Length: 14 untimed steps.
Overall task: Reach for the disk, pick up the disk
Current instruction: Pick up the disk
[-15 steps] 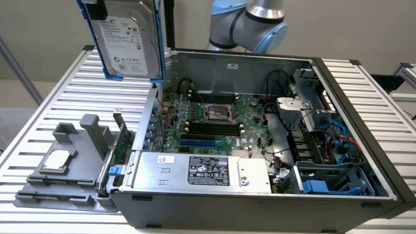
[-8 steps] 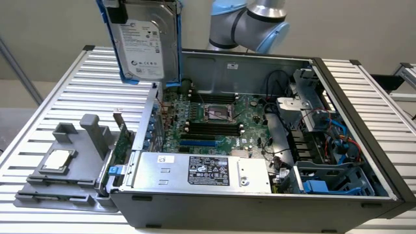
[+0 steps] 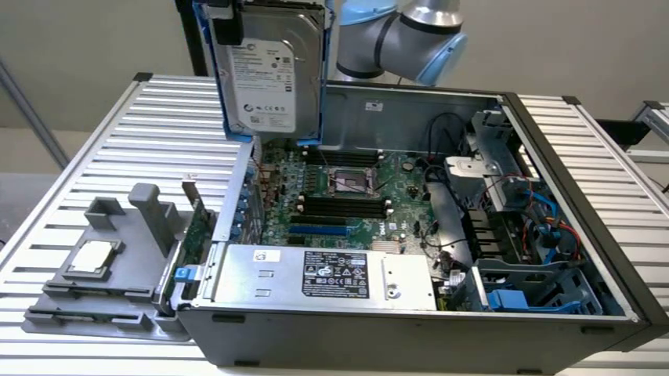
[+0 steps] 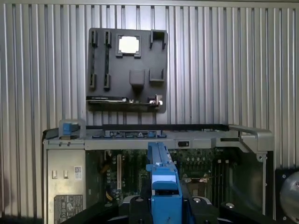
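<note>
The disk (image 3: 269,66) hangs upright in the air above the far left corner of the open computer case (image 3: 418,333), as the exterior view shows it, its white label facing the camera and its blue frame running down both long edges. Its long axis stands near vertical, with a slight tilt. It is clear of the case and touches nothing below.

The gripper (image 4: 164,205) is clenched on the disk. In the wrist view the blue frame runs straight out from between two dark fingers (image 4: 138,207), edge-on to the camera, so the disk lies directly in line with the gripper and extends downward from it. The contact at the upper end of the disk is cropped in the exterior view, so how deep the grip sits cannot be judged with confidence.

Directly beneath the disk lie the circuit board (image 3: 345,188) and the case's left wall. The grey holder tray (image 3: 105,274), carrying a small square chip (image 3: 92,254), rests on the ribbed metal table (image 3: 136,141) just beside the case. The silver power unit (image 3: 324,274) occupies the near left corner of the case. The lift appears done; the disk is off its seat.
</note>
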{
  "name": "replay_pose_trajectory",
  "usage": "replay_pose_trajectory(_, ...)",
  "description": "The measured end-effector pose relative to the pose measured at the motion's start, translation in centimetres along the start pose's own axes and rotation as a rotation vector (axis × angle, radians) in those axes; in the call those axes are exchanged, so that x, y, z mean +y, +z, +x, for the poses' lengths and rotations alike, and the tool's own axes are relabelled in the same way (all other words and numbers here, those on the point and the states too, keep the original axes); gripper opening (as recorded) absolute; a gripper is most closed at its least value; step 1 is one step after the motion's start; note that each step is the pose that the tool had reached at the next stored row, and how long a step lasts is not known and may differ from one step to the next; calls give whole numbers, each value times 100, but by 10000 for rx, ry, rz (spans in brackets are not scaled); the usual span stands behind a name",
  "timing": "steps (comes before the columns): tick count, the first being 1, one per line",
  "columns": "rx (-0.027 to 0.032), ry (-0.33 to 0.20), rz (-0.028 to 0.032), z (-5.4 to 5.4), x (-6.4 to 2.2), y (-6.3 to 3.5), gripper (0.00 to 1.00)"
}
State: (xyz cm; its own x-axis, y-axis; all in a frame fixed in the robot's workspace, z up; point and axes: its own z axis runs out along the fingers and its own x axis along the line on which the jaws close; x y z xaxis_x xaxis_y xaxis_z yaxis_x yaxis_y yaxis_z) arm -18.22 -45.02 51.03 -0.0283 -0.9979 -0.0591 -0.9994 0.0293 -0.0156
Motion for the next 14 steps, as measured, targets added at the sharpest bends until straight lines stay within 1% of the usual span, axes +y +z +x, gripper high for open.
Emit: replay_pose_trajectory(14,1,0,-15,153,-643,3,33)
